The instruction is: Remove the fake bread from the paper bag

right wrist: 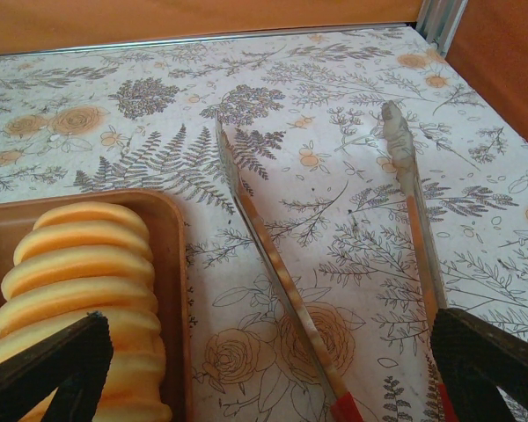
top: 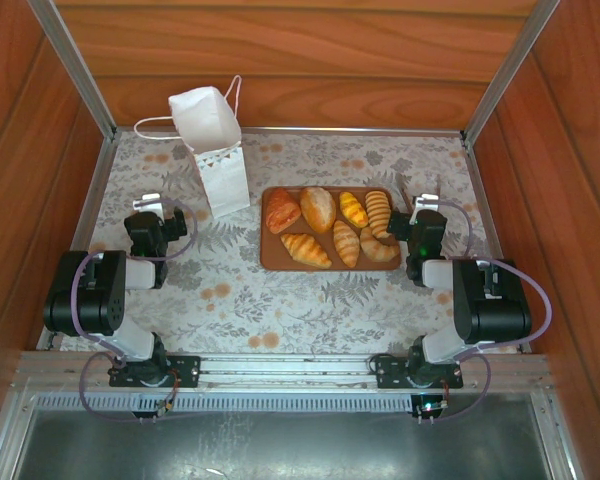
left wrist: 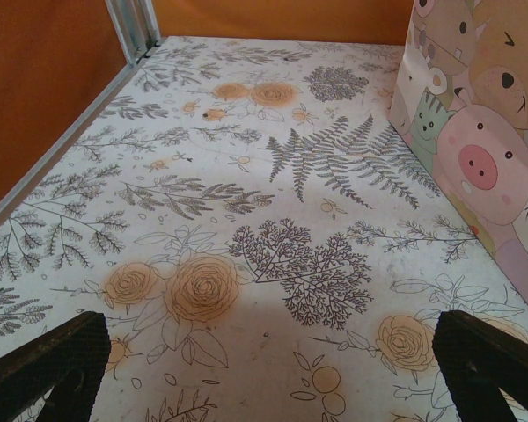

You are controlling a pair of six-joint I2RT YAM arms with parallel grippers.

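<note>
The paper bag [top: 215, 150] stands upright at the back left of the table, white, with cord handles; in the left wrist view its cartoon-animal side [left wrist: 475, 141] is at the right edge. Several pieces of fake bread [top: 330, 225] lie on a flat brown tray [top: 280, 262] at the table's middle. One ridged yellow loaf [right wrist: 79, 272] on the tray [right wrist: 172, 264] is just left of my right gripper [right wrist: 268, 352]. My left gripper [left wrist: 273, 360] is low over the cloth, near-left of the bag. Both are open, with nothing between their fingers.
Metal tongs with red handles [right wrist: 273, 264] lie on the floral tablecloth right of the tray, under my right gripper [top: 425, 205]. Wooden walls and aluminium posts [top: 80, 70] enclose the table. My left gripper [top: 150, 205] sits near the left rail.
</note>
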